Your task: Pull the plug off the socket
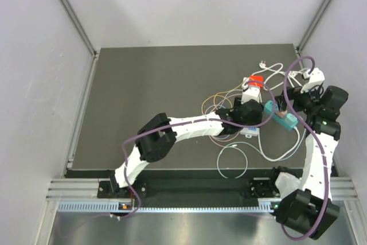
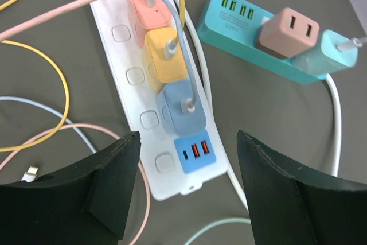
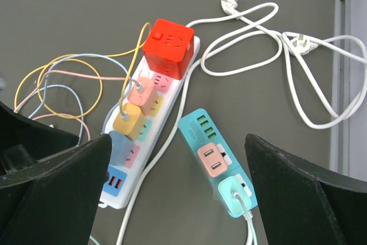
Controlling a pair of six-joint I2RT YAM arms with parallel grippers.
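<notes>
A white power strip [image 2: 129, 78] lies on the dark table and holds a pink plug [image 2: 148, 5], a yellow plug [image 2: 165, 55] and a blue plug [image 2: 182, 107], each with its cable. A red cube [image 3: 169, 47] sits on its far end. Beside it lies a teal strip [image 3: 198, 127] with a pink adapter [image 3: 210, 160] and a teal plug [image 3: 232, 193]. My left gripper [image 2: 188, 142] is open and empty above the white strip's near end. My right gripper [image 3: 178, 142] is open and empty above the teal strip.
Loose yellow, pink and blue cables [image 3: 57, 84] loop to the left of the white strip. White cords with bare plugs [image 3: 298, 44] coil at the back right, near the table edge. A pale green cable [image 1: 232, 162] loops in front of the strips.
</notes>
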